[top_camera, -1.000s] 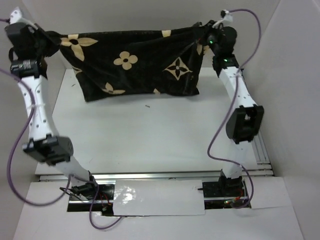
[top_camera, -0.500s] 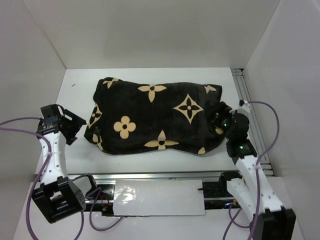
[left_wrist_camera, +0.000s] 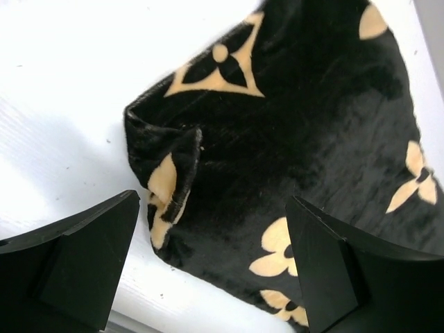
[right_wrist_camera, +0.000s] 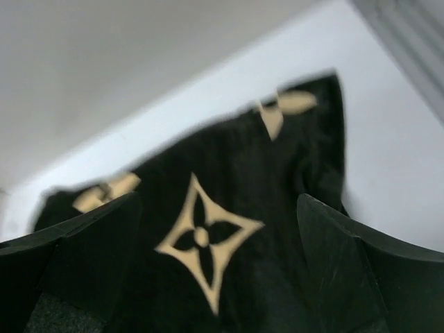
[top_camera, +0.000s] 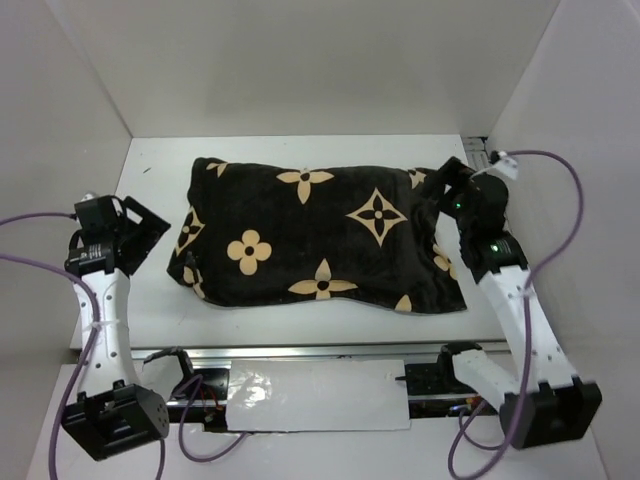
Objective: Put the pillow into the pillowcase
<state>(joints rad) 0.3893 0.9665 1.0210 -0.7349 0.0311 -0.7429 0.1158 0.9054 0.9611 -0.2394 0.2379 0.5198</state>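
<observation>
The black-brown pillowcase (top_camera: 310,235) with tan flowers and stars lies limp and flat on the white table (top_camera: 300,160). No pillow shows; it is hidden from every view. My left gripper (top_camera: 150,235) stands open just left of the pillowcase's left end, apart from the fabric. In the left wrist view the pillowcase (left_wrist_camera: 298,139) with a folded corner lies below the open left gripper (left_wrist_camera: 211,201). My right gripper (top_camera: 432,195) hovers open over the pillowcase's right end. In the right wrist view the star-printed pillowcase (right_wrist_camera: 229,208) lies beneath the open right gripper (right_wrist_camera: 218,198), nothing between its fingers.
White walls (top_camera: 90,90) enclose the table on the left, back and right. A metal rail (top_camera: 492,195) runs along the right side, and another rail (top_camera: 320,350) along the front edge by the arm bases. Purple cables (top_camera: 40,265) loop beside both arms.
A second ago both grippers held the pillowcase hanging high at the back. It now lies on the table, and both grippers have opened, let go and drawn away.
</observation>
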